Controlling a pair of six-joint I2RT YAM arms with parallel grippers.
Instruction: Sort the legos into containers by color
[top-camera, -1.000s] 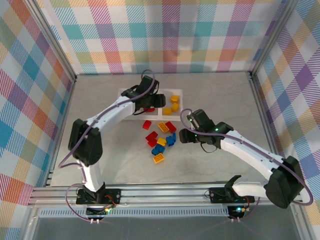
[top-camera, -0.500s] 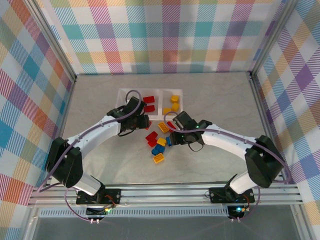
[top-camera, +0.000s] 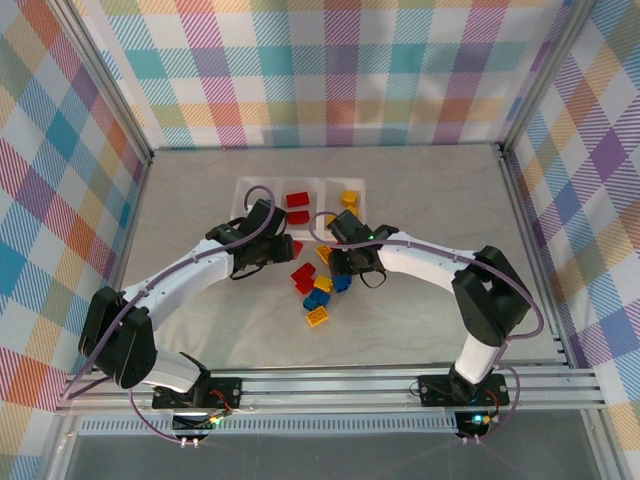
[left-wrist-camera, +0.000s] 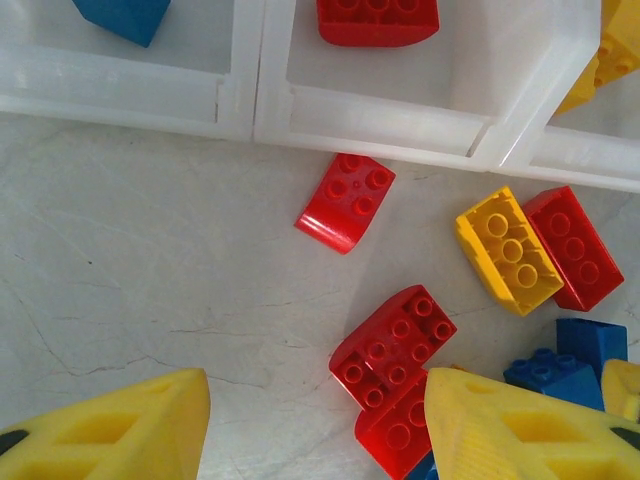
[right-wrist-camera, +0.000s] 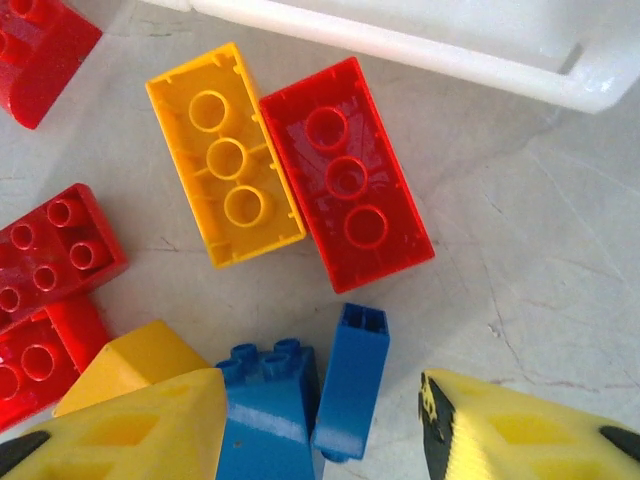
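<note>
**Fingers (left-wrist-camera: 110, 430) spread on both arms, loose legos (top-camera: 316, 292) beside the tray (top-camera: 320, 183)**

The left gripper (left-wrist-camera: 317, 390) hangs with its jaws apart and grips nothing. A pair of red bricks (left-wrist-camera: 392, 350), touching each other, lies just beside one of its yellow fingers. Farther off, a curved red brick (left-wrist-camera: 346, 202) lies alone on the table (left-wrist-camera: 150, 250) near the tray's wall. A yellow brick (left-wrist-camera: 508, 250) lies side by side against a long red brick (left-wrist-camera: 573, 247).

The right gripper (right-wrist-camera: 322, 380) also has its jaws apart, straddling two blue bricks (right-wrist-camera: 268, 410). One finger sits against the studded blue one. A gap shows between the narrow blue one and the other finger, so nothing is clamped.

From above, both wrists hang over the pile of loose bricks just in front of the clear tray. Its middle compartment holds two red pieces (top-camera: 297, 200) and its right compartment holds yellow pieces (top-camera: 348, 200). The left wrist view shows a blue piece (left-wrist-camera: 120, 18) in the left compartment. A flat yellow piece (top-camera: 317, 317) lies at the near edge of the pile.
</note>
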